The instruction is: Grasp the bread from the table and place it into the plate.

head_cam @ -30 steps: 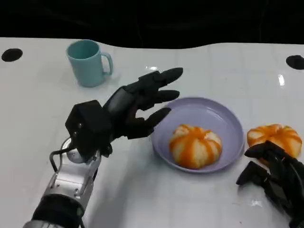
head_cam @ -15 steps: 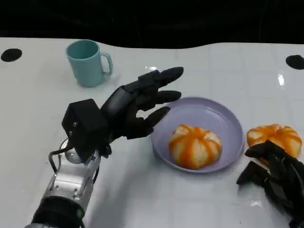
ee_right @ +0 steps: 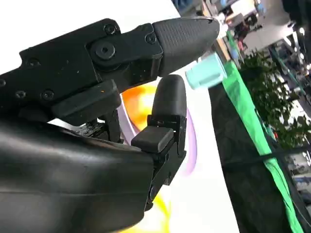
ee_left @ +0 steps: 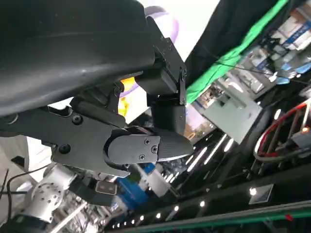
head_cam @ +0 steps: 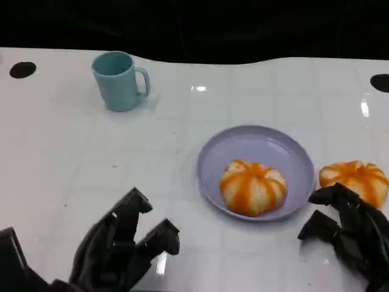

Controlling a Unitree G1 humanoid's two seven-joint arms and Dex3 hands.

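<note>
An orange-and-white striped bread (head_cam: 252,187) lies inside the lavender plate (head_cam: 261,143) at centre right of the head view. A second, similar bread (head_cam: 355,179) sits on the white table just right of the plate. My right hand (head_cam: 346,231) hovers low right, fingers loosely bent and apart, just in front of that second bread and holding nothing. My left hand (head_cam: 124,246) is well above the table at the lower left, well away from the plate, fingers apart and empty. The right wrist view shows orange bread (ee_right: 141,104) and the plate's edge (ee_right: 190,141) past my fingers (ee_right: 167,104).
A teal mug (head_cam: 118,80) stands at the back left, also seen as the mug (ee_right: 206,73) in the right wrist view. The white table (head_cam: 73,158) ends at a dark far edge. Black round marks sit at the far corners.
My left hand has drawn back from beside the plate's left rim to the lower left corner, empty. The right hand has barely moved. The bread in the plate stays put.
</note>
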